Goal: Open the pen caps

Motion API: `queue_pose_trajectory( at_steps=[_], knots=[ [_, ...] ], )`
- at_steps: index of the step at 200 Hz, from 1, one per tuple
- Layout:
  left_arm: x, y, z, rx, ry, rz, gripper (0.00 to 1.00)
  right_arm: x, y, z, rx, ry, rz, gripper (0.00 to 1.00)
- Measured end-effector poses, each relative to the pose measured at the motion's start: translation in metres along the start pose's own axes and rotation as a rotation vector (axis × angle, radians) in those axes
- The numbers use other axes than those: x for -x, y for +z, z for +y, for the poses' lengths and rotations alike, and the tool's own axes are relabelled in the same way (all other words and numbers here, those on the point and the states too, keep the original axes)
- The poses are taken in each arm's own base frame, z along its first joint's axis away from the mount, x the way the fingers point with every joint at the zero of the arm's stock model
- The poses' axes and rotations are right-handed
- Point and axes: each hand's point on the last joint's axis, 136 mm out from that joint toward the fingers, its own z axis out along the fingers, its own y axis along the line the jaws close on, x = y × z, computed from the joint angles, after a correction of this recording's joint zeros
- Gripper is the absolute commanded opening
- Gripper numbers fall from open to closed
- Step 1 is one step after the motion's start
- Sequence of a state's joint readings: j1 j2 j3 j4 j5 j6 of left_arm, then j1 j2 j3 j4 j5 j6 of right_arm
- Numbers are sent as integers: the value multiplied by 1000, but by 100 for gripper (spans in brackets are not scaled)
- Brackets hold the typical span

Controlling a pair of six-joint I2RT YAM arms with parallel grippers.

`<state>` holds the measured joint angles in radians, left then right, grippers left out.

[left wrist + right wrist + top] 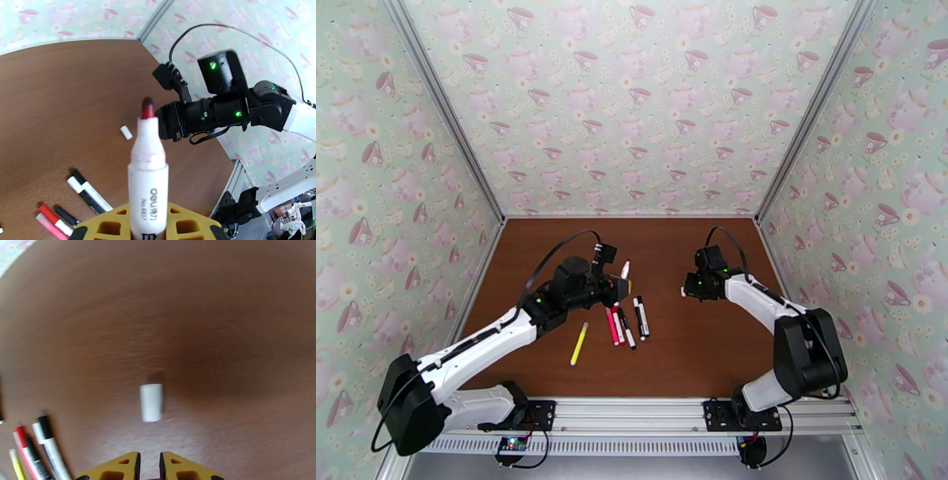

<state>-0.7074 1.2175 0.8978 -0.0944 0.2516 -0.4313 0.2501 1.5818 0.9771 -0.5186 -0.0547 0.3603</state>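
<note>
My left gripper (619,284) (148,223) is shut on a white pen (147,173) (625,270) that stands upright in its yellow fingers (106,223), its red tip bare. A short white pen cap (151,402) (126,132) lies loose on the brown table, just ahead of my right gripper (149,465) (687,286). That gripper hovers low over the table with its yellow fingers almost together and no cap between them. Several capped pens (629,319) (85,191) (47,447) lie side by side in the middle, and a yellow pen (579,343) lies to their left.
The brown table (711,355) is walled on three sides by teacup-patterned panels (632,103). An aluminium rail (632,410) with both arm bases runs along the near edge. The right arm (221,104) is well to the right of the held pen.
</note>
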Motion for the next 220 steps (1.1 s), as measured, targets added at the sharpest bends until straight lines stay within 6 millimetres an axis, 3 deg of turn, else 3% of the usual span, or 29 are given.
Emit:
queue_pose_trajectory(
  at_steps=[69,157,220],
  knots=[
    [-5,-1,11,31,-14,17,8,1,33,-27,-34,25,52,4],
    [-14,3,17,45,-29,41,8,18,49,-18,-8,-1,54,7],
    [-14,3,17,45,-36,42,8,15,53,-15,11,-8,75,14]
  ],
)
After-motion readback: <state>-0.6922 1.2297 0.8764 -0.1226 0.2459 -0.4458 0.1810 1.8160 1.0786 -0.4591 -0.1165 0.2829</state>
